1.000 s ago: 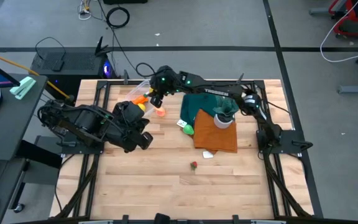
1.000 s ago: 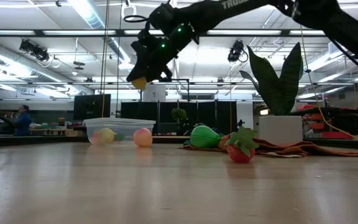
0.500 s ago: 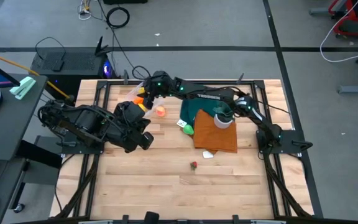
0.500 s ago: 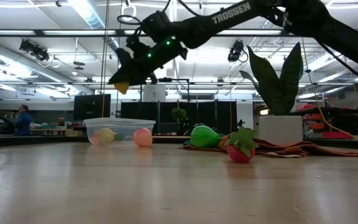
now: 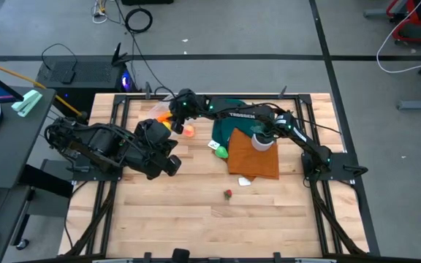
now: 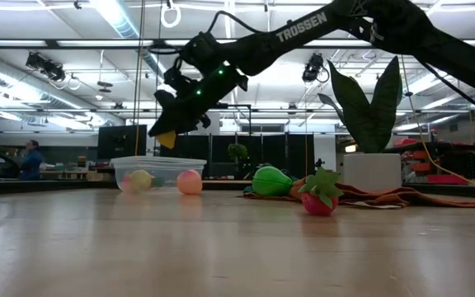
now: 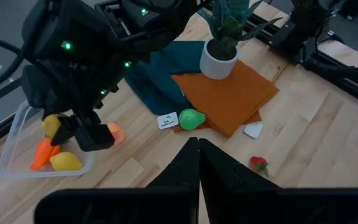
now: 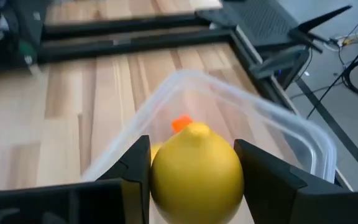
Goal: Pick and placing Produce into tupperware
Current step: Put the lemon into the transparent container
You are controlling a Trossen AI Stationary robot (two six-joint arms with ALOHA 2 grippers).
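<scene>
My right gripper [image 5: 174, 117] hovers over the clear tupperware [image 5: 159, 111] at the table's far left, shut on a yellow lemon [image 8: 196, 168]. Inside the tupperware [image 7: 8, 155] lie an orange carrot [image 7: 42, 152] and a second yellow piece [image 7: 66, 162]. The pink-orange peach [image 5: 189, 131] rests on the wood just beside the tupperware. A green piece [image 5: 221, 152] lies at the cloth's edge, and the red berry [image 5: 228, 193] sits nearer the near edge. My left gripper [image 5: 172, 164] waits shut at the table's left. My right gripper pinches the lemon [image 6: 166, 139] between its two fingers [image 8: 272, 180], one on each side of its middle. The fingers slant down from the table's right. The lemon is lifted clear, hanging above the tupperware's rim [image 8: 260, 115].
A spiky plant in a white pot [image 5: 263, 139] stands on an orange cloth [image 5: 258, 164] over a teal cloth [image 5: 236, 120] right of centre. Two small white cards [image 5: 214, 145] [image 5: 245, 181] lie by the cloth. Bare wood fills the table's near half.
My right gripper has carried the lemon toward the table's left, from beside the peach to over the tupperware, then dipped lower toward it. The fingers stay shut on the lemon. The other produce has not moved.
</scene>
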